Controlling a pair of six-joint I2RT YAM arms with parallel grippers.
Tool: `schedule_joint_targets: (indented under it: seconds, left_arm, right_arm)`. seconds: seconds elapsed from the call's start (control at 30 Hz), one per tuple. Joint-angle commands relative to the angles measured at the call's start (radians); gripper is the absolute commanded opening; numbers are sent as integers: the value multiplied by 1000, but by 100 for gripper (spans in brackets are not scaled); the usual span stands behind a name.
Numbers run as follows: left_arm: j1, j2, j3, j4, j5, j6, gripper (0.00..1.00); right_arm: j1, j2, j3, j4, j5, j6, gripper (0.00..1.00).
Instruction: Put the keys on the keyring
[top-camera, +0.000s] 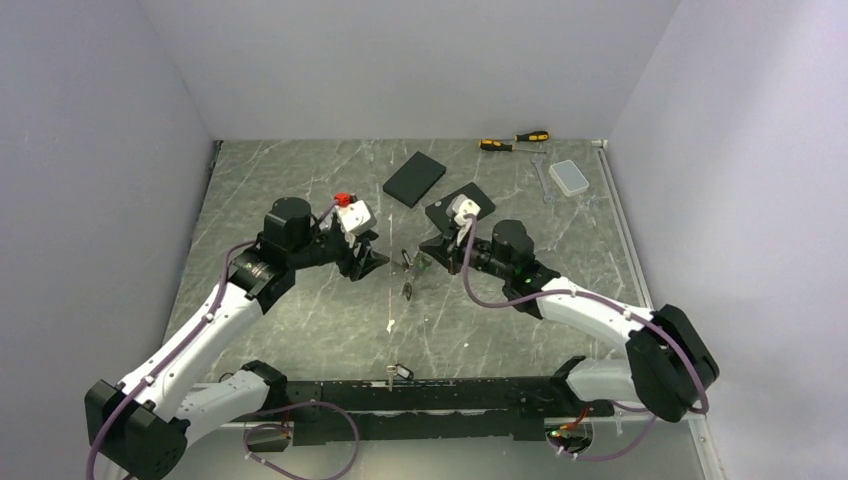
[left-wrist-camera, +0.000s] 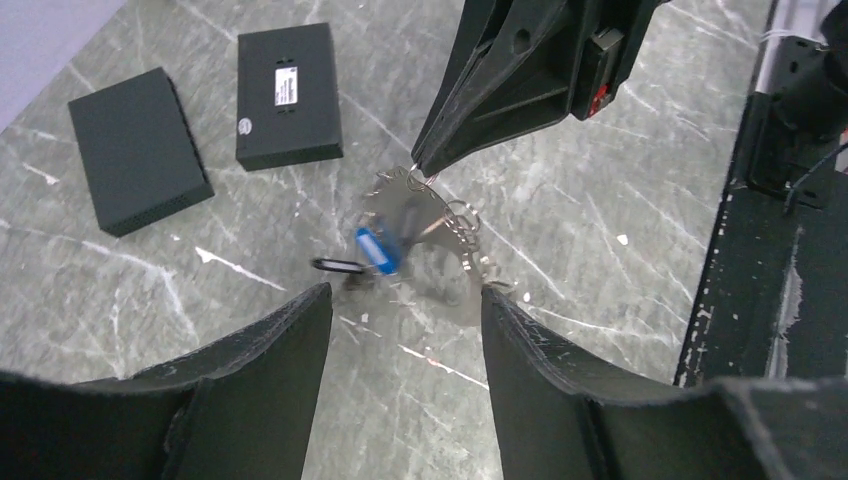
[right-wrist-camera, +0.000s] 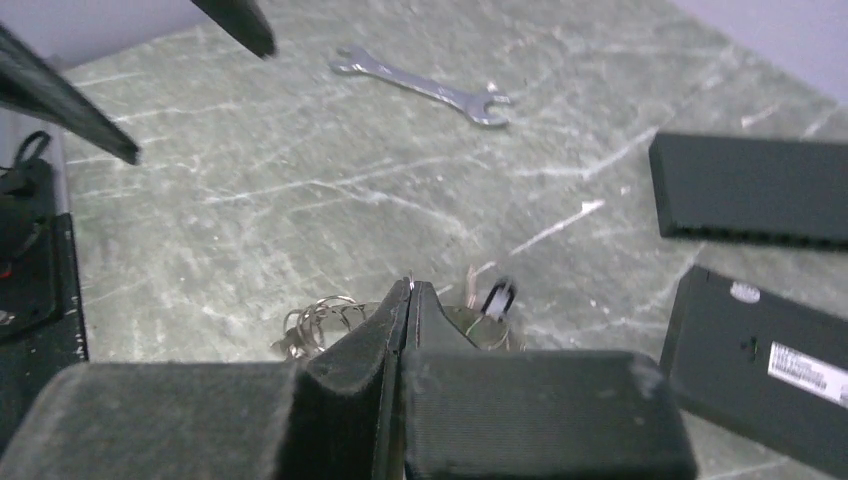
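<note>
Left wrist: blurred blue-headed key dangles from keyring pinched by right fingers; left fingers wide.

The surface is showing grey-green marbling with pale veins. The left hand and right hand are showing matt black. The key is wearing a blue head, and the keyring is glinting silver-grey. The spanner is shining silver. The two boxes are showing black, one with a white label. The screwdrivers are showing yellow and black.

Marbled table: boxes, wrench, screwdrivers
</note>
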Motion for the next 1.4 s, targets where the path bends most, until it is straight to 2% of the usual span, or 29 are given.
schedule_joint_targets:
  seconds: [0.0, 0.33, 0.6, 0.7, 0.9, 1.3, 1.37]
  left_arm:
    - [1, -29, 41, 11, 129, 19, 61]
    - [27, -26, 51, 77, 330, -54, 56]
    - [65, -29, 36, 206, 435, -157, 50]
    - [68, -19, 45, 201, 469, -164, 49]
    - [69, 13, 43, 236, 594, -189, 53]
    - [67, 30, 32, 306, 615, -221, 47]
    - [67, 32, 27, 329, 613, -273, 43]
  right_arm:
    - [2, -97, -26, 209, -118, -44, 0]
    - [17, -195, -20, 292, -245, 14, 0]
    - [36, -187, 3, 338, -351, 58, 0]
    - [44, -183, 8, 368, -367, 79, 0]
    - [61, -187, 29, 378, -359, 80, 0]
    - [89, -184, 53, 367, -346, 65, 0]
    - [92, -180, 55, 369, -345, 65, 0]
